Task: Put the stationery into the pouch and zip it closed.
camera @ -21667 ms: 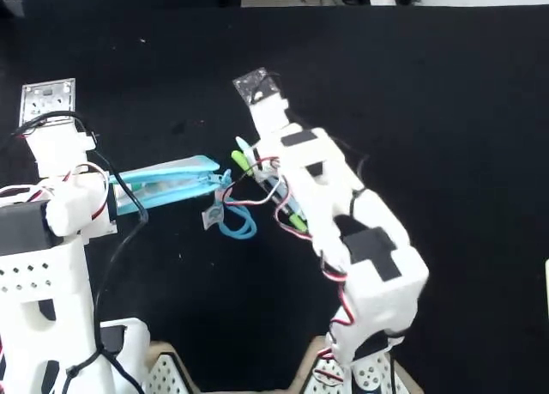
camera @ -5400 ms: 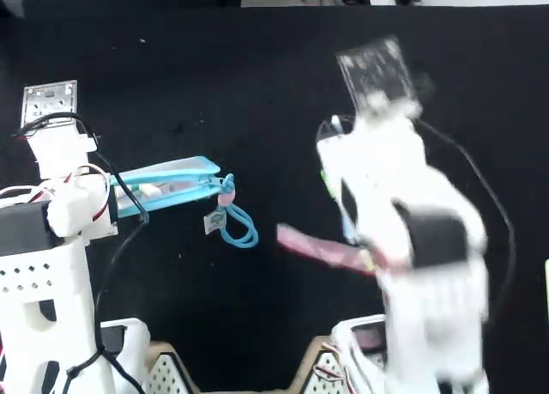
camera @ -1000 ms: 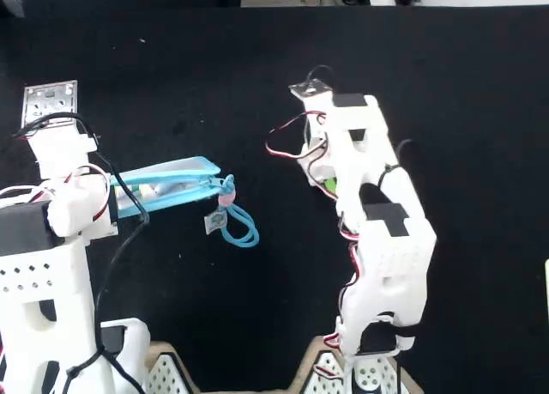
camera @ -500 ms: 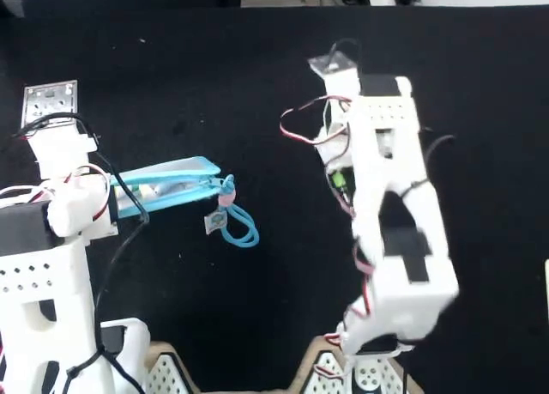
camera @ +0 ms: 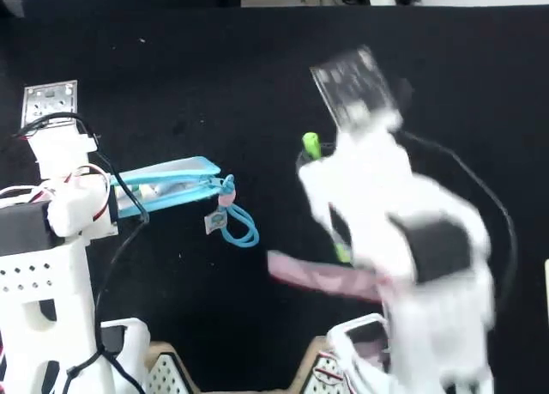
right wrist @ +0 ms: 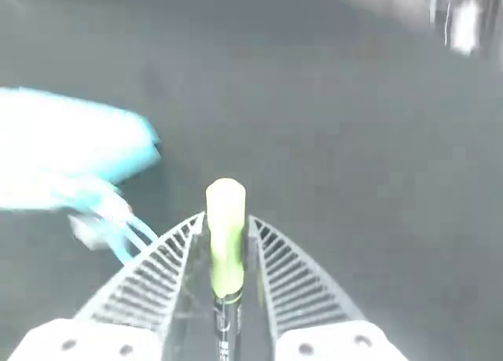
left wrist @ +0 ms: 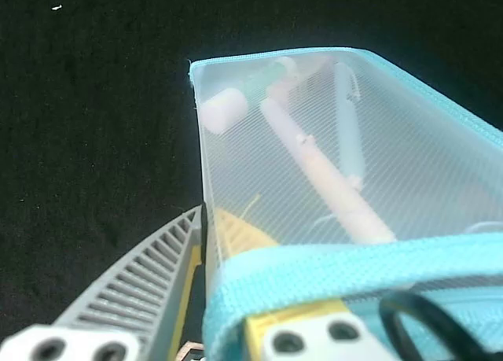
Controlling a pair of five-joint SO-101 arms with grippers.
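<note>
A clear pouch (camera: 167, 184) with light blue trim is held up over the black table (camera: 171, 76) at the left, its blue strap (camera: 240, 227) trailing to the right. My left gripper (left wrist: 228, 298) is shut on the pouch's (left wrist: 338, 164) edge; pens and a white eraser (left wrist: 222, 109) show through its mesh. My right gripper (right wrist: 226, 243) is shut on a green marker (right wrist: 225, 235), which sticks out past the fingers. From above, the marker (camera: 311, 144) is held up over the table, to the right of the pouch, on the blurred right arm.
The pouch (right wrist: 71, 152) and its strap (right wrist: 118, 227) lie to the left of the right gripper over black cloth. A metal plate (camera: 48, 98) sits at the far left. Both arm bases stand at the near edge.
The right arm has swung and lifted with the green marker in its gripper; it is blurred now. The left arm and pouch have stayed still.
</note>
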